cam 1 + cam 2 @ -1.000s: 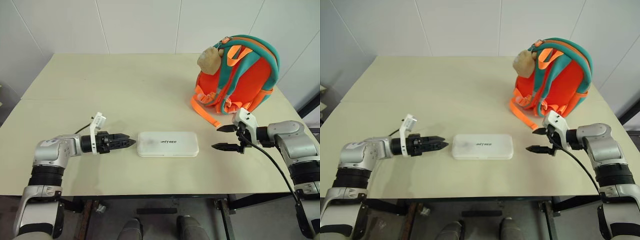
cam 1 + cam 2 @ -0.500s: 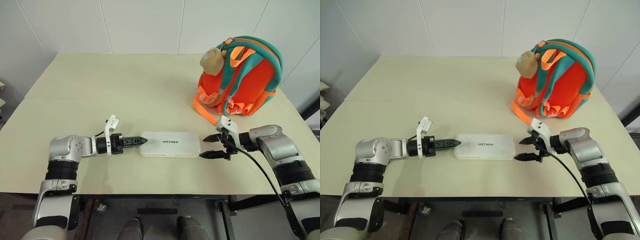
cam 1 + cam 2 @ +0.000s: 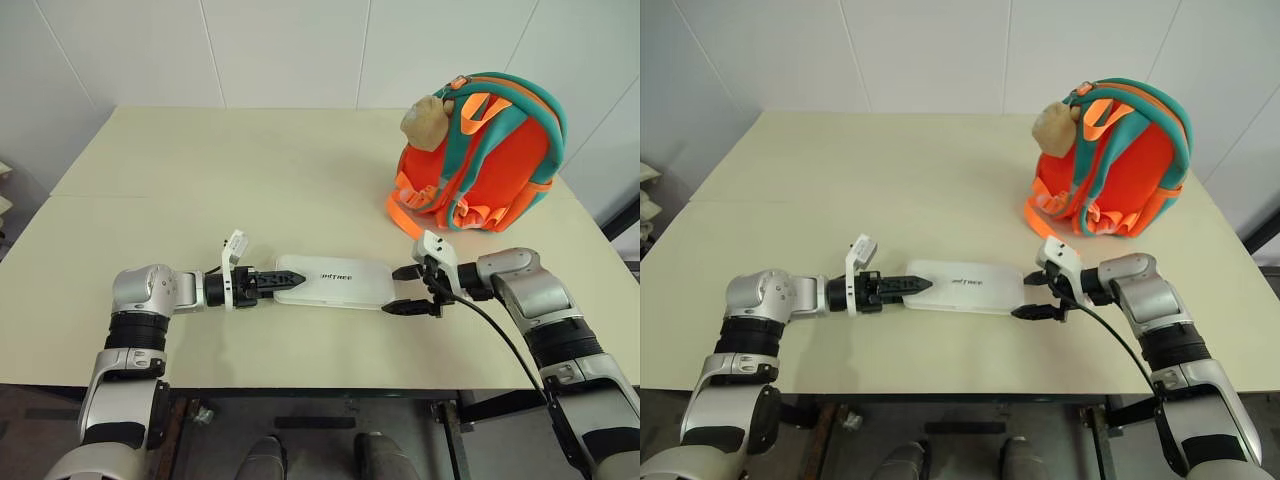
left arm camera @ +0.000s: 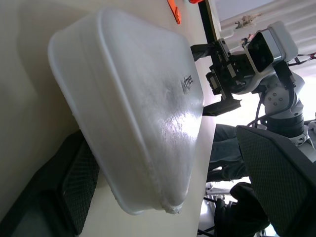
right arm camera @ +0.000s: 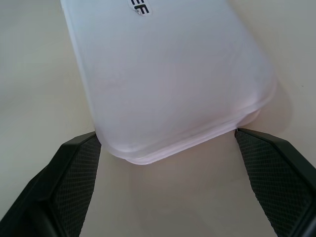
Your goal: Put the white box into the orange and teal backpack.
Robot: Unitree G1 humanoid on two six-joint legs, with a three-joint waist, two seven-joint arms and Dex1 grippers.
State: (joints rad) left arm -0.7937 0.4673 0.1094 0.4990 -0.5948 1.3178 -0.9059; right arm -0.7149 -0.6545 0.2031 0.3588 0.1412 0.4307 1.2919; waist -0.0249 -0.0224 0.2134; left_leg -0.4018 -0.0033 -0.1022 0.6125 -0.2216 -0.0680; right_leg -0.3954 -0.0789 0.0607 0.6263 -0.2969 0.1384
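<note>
Flanking white box (image 3: 335,283): both tools spread; right wrist view shows fingertips (image 5: 79,168) bracketing end.

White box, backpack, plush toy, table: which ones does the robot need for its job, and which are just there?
Needed for the job:
white box, lying flat between both open grippers
orange and teal backpack, standing at the table's far right

Just there:
plush toy charm, hanging on the backpack
table
</note>
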